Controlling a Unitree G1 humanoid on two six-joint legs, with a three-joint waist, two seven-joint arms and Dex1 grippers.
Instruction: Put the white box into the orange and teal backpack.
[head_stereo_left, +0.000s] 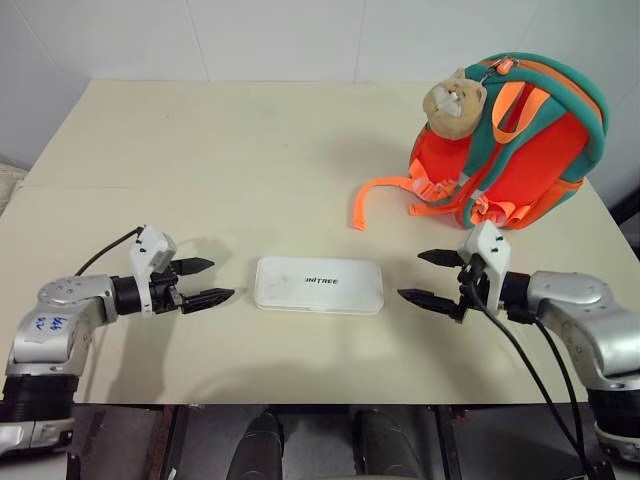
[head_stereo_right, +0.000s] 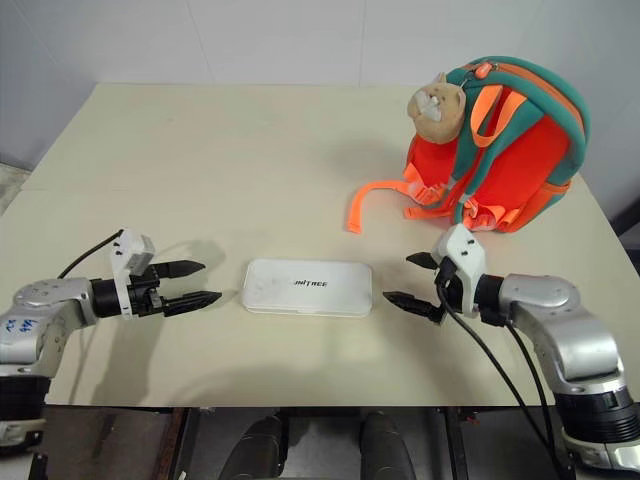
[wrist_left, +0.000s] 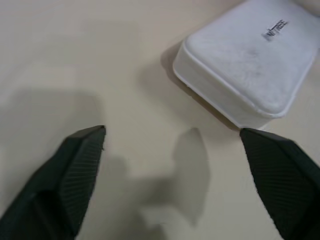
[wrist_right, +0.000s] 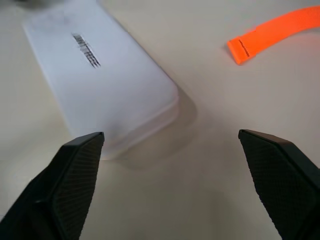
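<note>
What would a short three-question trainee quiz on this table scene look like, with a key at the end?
1. True or false: the white box lies flat on the table, between the two claws.
2. The orange and teal backpack stands: A) on the robot's left, near; B) on the robot's right, far; C) on top of the box.
3. Fill in: the left claw and the right claw are both ____.

Key
1. True; neither claw touches it.
2. B.
3. Open.
</note>
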